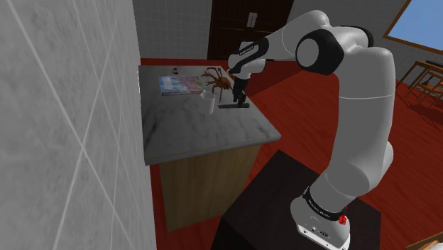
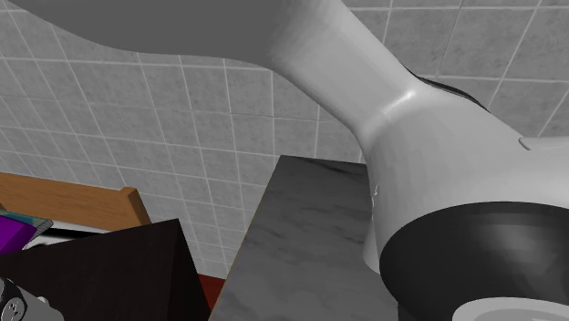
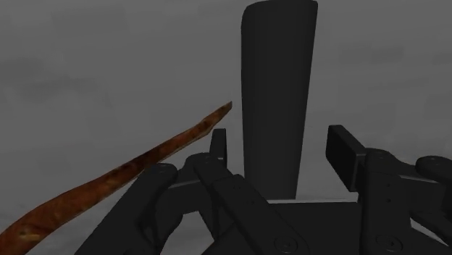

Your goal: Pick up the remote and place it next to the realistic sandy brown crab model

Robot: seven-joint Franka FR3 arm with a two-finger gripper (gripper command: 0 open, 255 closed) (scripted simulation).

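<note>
The grey-topped counter (image 1: 206, 131) carries everything; the white Franka arm (image 1: 362, 92) reaches over its right edge in the shoulder view. Near that edge stands the brown crab model (image 1: 219, 77), with the dark remote (image 1: 233, 106) lying flat just beside it. The remote looks a light, stiff, smooth slab, best pinched across its narrow width near mid-length. The gripper (image 3: 279, 138) straddles it, fingers spread, touching neither side. Lettering on the arm is too small to read.

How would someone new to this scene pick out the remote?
Find the grey marbled counter by the tiled wall. Near its edge away from the wall, beside a brown crab and a white cup, lies the remote: the only flat, narrow black bar.
</note>
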